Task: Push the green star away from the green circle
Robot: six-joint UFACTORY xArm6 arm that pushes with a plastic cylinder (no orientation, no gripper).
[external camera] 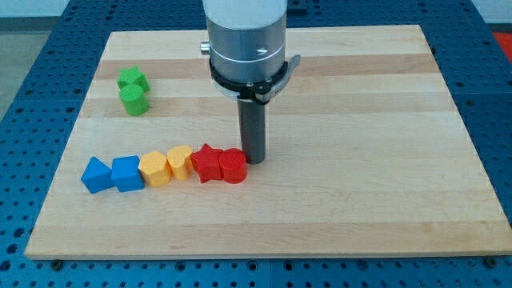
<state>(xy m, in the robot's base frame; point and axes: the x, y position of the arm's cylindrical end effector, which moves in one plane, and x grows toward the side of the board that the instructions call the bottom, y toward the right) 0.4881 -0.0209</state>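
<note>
Approach is the step in hand, as I judge it: my tip (254,160) stands well apart from the green star (133,78) and touches nothing green. The star sits near the board's (360,120) upper left corner, and the green circle (134,100) lies just below it, the two touching or nearly so (I cannot tell which).

My tip is low in the middle of the board, just at the right of the red circle (234,166), which ends a row: blue triangle (96,175), blue cube (127,173), yellow hexagon (154,170), yellow heart (180,161), red star (207,162).

The next move probably calls for a travel to the view's left and up, passing above the row, then a push on the star from the circle's side, so the star goes toward the top edge.

The rod hangs upright under its grey cylinder (244,36). It has no jaws, so nothing opens or closes.
</note>
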